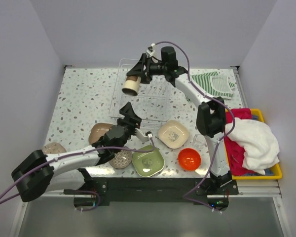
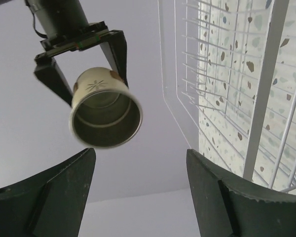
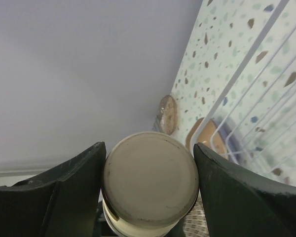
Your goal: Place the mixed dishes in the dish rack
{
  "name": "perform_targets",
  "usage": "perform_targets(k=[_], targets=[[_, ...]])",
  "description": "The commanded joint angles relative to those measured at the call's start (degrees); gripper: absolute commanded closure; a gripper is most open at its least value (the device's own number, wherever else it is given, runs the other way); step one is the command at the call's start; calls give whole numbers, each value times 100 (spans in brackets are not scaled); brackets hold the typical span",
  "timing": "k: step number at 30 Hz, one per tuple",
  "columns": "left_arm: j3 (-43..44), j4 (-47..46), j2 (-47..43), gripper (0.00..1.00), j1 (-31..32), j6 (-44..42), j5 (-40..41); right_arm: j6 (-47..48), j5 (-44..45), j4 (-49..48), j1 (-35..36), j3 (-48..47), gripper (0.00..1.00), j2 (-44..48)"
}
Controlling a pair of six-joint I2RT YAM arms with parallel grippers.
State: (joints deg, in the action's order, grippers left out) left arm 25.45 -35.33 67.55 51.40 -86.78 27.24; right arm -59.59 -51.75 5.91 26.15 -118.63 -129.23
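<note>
Overhead, the right gripper [image 3: 149, 158] clamps one cream cup [image 1: 130, 86], starburst-printed, sideways above the dish rack [image 1: 153, 101] near its far left corner. The left gripper [image 1: 129, 114] gapes wide and empty at the rack's near edge. Along the table's [image 1: 79, 98] near edge lie three rounded-square plates, the brown plate [image 1: 97, 131], cream plate [image 1: 173, 134] and green plate [image 1: 148, 161]; two bowls, the grey bowl [image 1: 121, 159] and orange-red bowl [image 1: 189, 158]; and one pale round plate [image 1: 54, 148].

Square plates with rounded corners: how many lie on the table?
3: the brown plate partly under the left arm, the cream plate by the rack, the green plate beside the orange bowl. The arm may hide others.
</note>
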Motion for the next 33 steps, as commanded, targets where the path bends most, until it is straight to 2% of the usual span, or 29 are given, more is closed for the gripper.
perform_targets(k=[1, 4, 6, 11, 15, 23, 33], targets=[[267, 1132, -812, 20, 247, 768, -298, 1560, 453, 779, -329, -1264, 69, -383], [223, 1660, -1235, 20, 318, 1092, -334, 2588, 866, 1271, -453, -2031, 69, -769], [302, 1906, -1323, 20, 318, 1503, -37, 2943, 1402, 1325, -497, -2278, 69, -875], [697, 2854, -1139, 20, 318, 2516, 720, 3980, 2675, 501, -497, -1875, 71, -648], [628, 2927, -1200, 19, 310, 2877, 984, 4464, 3274, -115, -488, -1577, 71, -586], [698, 3173, -1043, 19, 292, 3228, 958, 5141, 3935, -1512, -453, -1128, 72, -770], [645, 3384, -954, 18, 292, 3519, 897, 5800, 4146, -1865, -418, -1259, 73, -1245]])
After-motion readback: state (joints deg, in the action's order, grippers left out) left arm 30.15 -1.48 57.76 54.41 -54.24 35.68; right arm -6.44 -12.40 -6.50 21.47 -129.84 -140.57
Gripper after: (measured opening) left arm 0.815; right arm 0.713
